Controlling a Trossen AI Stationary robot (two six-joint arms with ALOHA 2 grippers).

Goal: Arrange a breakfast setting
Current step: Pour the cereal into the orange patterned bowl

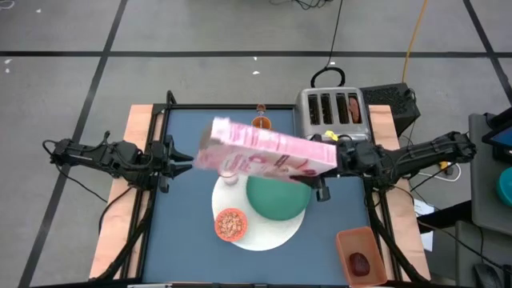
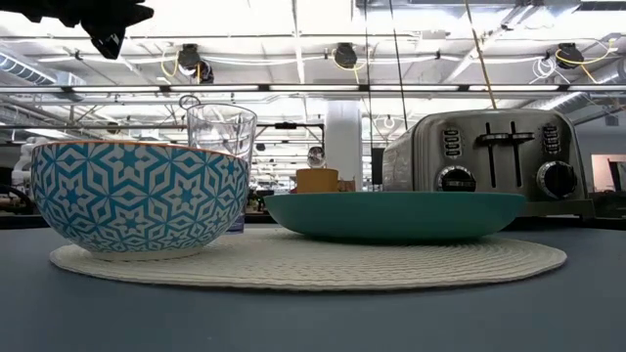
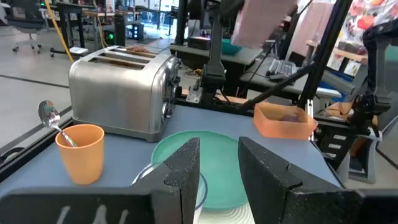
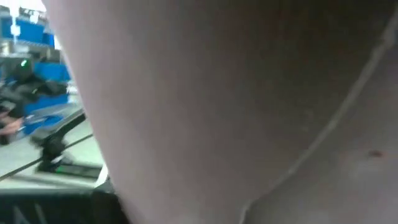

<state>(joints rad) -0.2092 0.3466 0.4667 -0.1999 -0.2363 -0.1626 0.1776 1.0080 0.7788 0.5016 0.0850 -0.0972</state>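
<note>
Blue surface (image 1: pixel 180 232) framed in wood carries the round white mat (image 1: pixel 268 234) near its middle; on the mat the green plate (image 1: pixel 276 198) sits toward 1 o'clock, the cereal bowl (image 1: pixel 230 225) toward 8 o'clock, the milk glass (image 1: pixel 230 178) toward 10 o'clock; the orange cup (image 1: pixel 262 123), spoon (image 3: pixel 50 115) standing in it, lies at 12 o'clock beside the silver toaster (image 1: pixel 331 111); an orange tray (image 1: pixel 359 253) with dark red food (image 1: pixel 360 262) sits at 4 o'clock. Right gripper (image 1: pixel 330 160) clamps the pink cereal box (image 1: pixel 264 152) aloft over the glass and plate, long axis running 10 to 4 o'clock. Left gripper (image 3: pixel 217 171) waits at 9 o'clock, fingers slightly parted, holding nothing.
</note>
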